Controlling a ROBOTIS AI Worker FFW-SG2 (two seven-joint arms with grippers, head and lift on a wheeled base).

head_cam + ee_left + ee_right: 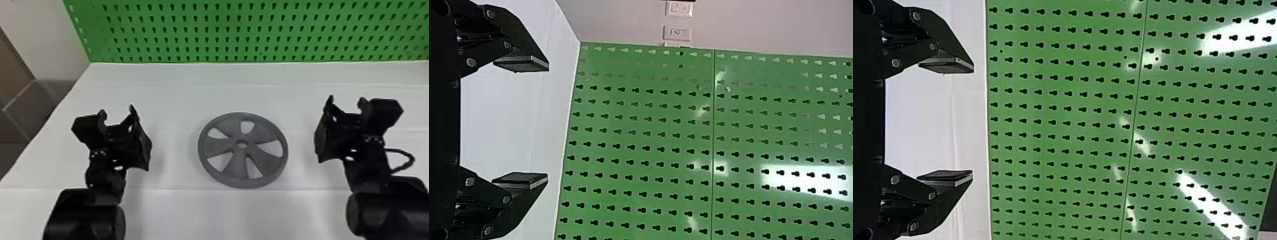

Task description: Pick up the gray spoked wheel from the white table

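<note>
one gray spoked wheel (237, 167) lies flat on your white bench (175, 95), just right of and below the middle of the head view, with five openings between its five spokes around one central hole. your left end effector (116, 109) is left of the wheel, your right end effector (346, 98) right of it, neither touching it; each has its two fingers spread wide apart. green perforated boarding (223, 33) stands behind the bench, across the frame's top.
</note>
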